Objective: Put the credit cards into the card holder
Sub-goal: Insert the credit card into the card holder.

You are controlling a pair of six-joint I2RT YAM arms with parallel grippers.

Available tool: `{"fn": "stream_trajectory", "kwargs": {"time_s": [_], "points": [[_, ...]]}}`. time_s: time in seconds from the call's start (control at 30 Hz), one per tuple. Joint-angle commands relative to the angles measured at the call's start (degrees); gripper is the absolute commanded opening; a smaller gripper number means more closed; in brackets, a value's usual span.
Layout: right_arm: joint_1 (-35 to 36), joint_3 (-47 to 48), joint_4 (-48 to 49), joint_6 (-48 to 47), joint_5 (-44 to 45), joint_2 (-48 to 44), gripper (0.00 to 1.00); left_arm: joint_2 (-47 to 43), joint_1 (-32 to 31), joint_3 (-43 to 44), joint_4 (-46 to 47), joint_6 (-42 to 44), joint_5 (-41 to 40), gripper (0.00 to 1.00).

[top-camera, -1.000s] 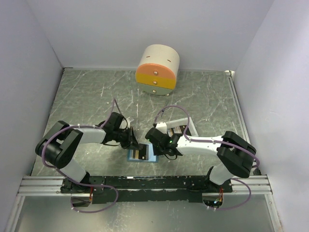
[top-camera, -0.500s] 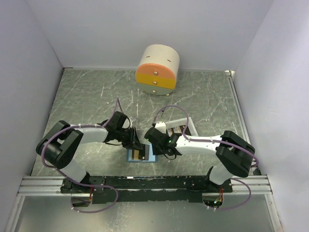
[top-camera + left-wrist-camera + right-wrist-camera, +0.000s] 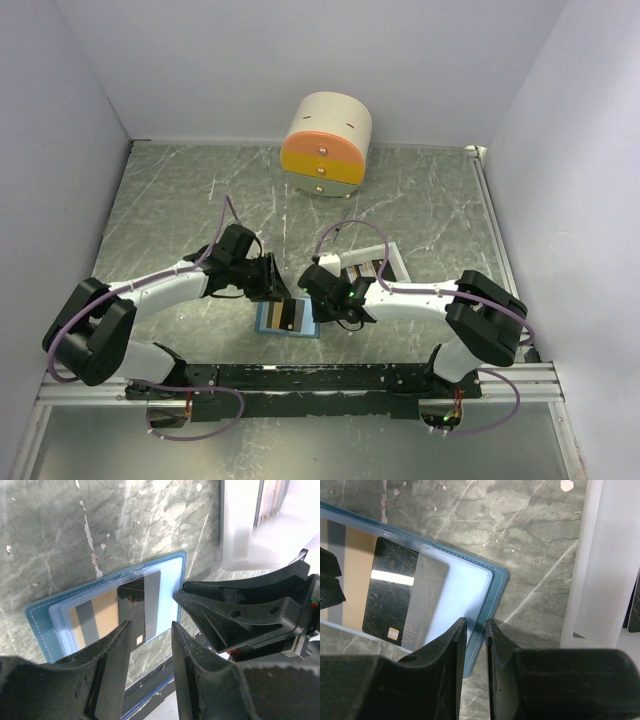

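Observation:
The light-blue card holder [image 3: 288,318] lies open on the marble floor, between the two arms. An orange-tan credit card [image 3: 95,622] and a dark credit card [image 3: 131,607] sit under its clear sleeve. My left gripper [image 3: 150,630] hovers at the holder's back edge, open, with nothing between its fingers. My right gripper [image 3: 475,625] stands over the holder's right edge [image 3: 492,595]. Its jaws are a narrow slit apart, and only the blue edge and the floor show through the gap. In the top view the left gripper [image 3: 272,286] and the right gripper [image 3: 322,300] flank the holder.
A shallow white tray [image 3: 398,262] holding more dark cards [image 3: 365,268] lies just right of the holder, close to my right wrist. The round cream drawer box [image 3: 326,143] stands at the back. Grey walls close off the left, right and rear.
My left gripper has opened and let go of the dark card, which now lies in the holder. The left arm rose a little. The right gripper stayed put.

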Motion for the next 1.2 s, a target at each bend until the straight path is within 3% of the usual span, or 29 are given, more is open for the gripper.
{"fn": "stream_trajectory", "kwargs": {"time_s": [0.0,0.37,0.7,1.17], "points": [[0.5,-1.2,1.1,1.0,-0.9,0.6,0.21,-1.4,-0.4,-0.2,-0.5,-1.6,0.2,0.48],[0.8,-1.2,1.4,1.4,-1.1,0.5,0.21,-0.1,-2.1,-3.2,2.0,-2.5,-0.2,0.53],[1.0,-1.1,1.4,1.4,-0.9,0.7,0.21,-0.5,-2.7,-2.8,-1.4,-1.0,-4.2,0.58],[1.2,-0.3,1.2,1.2,-0.9,1.5,0.21,1.3,-3.2,-4.3,3.1,-3.3,-1.0,0.54]]}}
